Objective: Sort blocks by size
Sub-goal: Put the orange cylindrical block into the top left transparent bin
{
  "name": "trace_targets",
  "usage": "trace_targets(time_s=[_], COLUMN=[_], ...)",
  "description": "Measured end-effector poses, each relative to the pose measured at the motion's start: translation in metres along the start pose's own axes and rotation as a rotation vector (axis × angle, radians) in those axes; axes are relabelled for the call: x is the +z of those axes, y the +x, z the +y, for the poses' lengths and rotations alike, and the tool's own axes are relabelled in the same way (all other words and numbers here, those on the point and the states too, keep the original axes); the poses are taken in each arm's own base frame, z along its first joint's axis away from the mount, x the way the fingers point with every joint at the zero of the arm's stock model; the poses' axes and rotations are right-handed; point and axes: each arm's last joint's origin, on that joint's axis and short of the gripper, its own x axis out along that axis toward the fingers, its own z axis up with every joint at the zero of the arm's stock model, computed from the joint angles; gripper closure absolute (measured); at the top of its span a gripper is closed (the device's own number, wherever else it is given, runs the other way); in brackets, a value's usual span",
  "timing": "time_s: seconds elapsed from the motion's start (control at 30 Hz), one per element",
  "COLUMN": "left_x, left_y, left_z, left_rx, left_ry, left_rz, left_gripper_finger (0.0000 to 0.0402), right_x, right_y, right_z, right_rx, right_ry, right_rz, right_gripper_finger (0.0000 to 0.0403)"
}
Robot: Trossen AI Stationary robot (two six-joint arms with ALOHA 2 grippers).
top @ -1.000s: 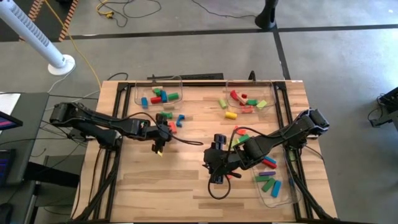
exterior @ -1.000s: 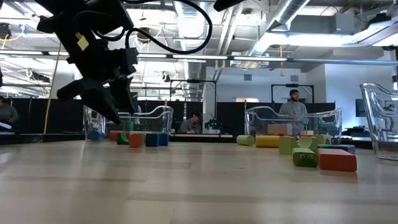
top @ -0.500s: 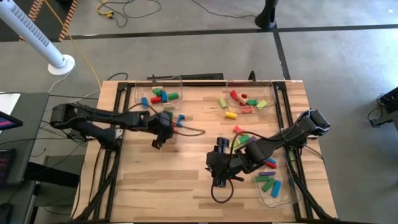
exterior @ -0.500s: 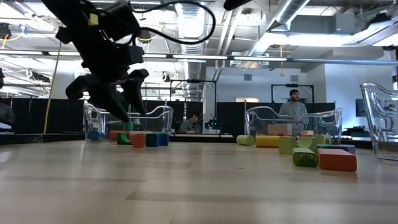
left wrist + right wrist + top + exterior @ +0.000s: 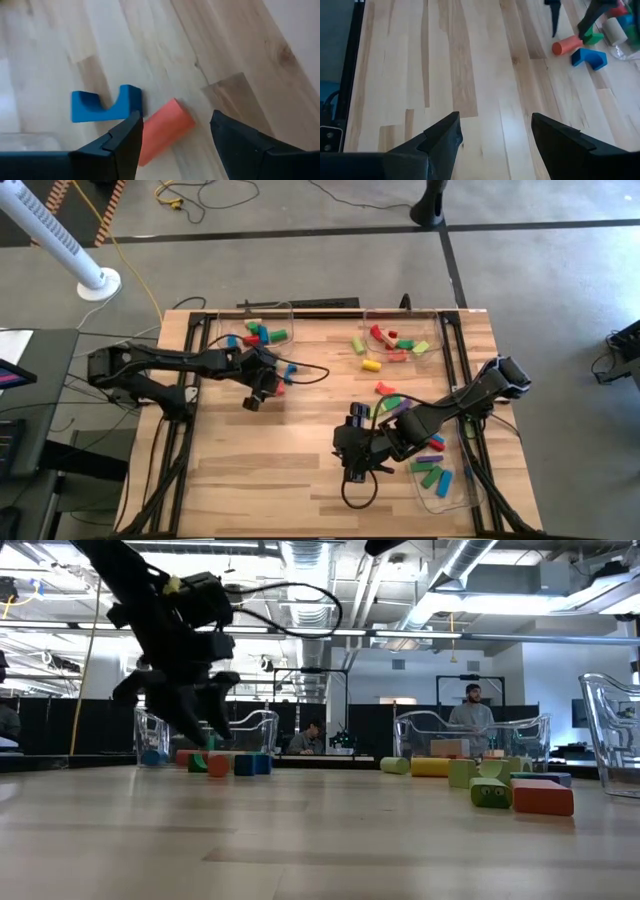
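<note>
A red cylinder block lies on its side on the table, next to a blue arch-shaped block. My left gripper is open and slants down over them at the far left. Its fingers stand on either side of the cylinder without touching it. A green block lies just beyond. My right gripper is open over bare wood in the middle of the table. More blocks lie loose at the far right and beside my right arm.
Three clear trays hold blocks: one at the far left, one at the far right, one at the near right. Bare wood lies across the near left of the table. People show in the room beyond the table.
My left gripper has swung toward the table's far edge and a little right, turning as it went. It now stands over the red cylinder and the blue arch block.
</note>
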Motion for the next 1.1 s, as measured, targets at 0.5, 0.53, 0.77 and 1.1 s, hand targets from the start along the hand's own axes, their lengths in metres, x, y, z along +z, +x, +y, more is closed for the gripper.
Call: trace_targets(time_s=[0.5,0.53,0.77,1.1], left_x=[-0.009,-0.008,0.004,-0.013], left_y=[0.024,0.023,-0.003,-0.005], left_z=[-0.001,-0.001,0.004,-0.005], left_rx=[-0.034,-0.033,-0.03,-0.078], left_ry=[0.017,0.003,-0.098,-0.025], left_rz=[0.094,0.083,0.062,0.247], left_gripper_finger=[0.0179,0.0179,0.0179,0.0179], right_x=[0.001,0.001,0.001,0.001], right_y=[0.001,0.001,0.001,0.0], right_z=[-0.002,-0.002,-0.002,-0.001], right_rx=[-0.005,-0.005,-0.005,-0.006], right_ry=[0.007,0.007,0.023,0.021], right_rz=[-0.004,-0.004,-0.004,-0.001], right_gripper_finger=[0.0128,0.0128,0.0128,0.0128])
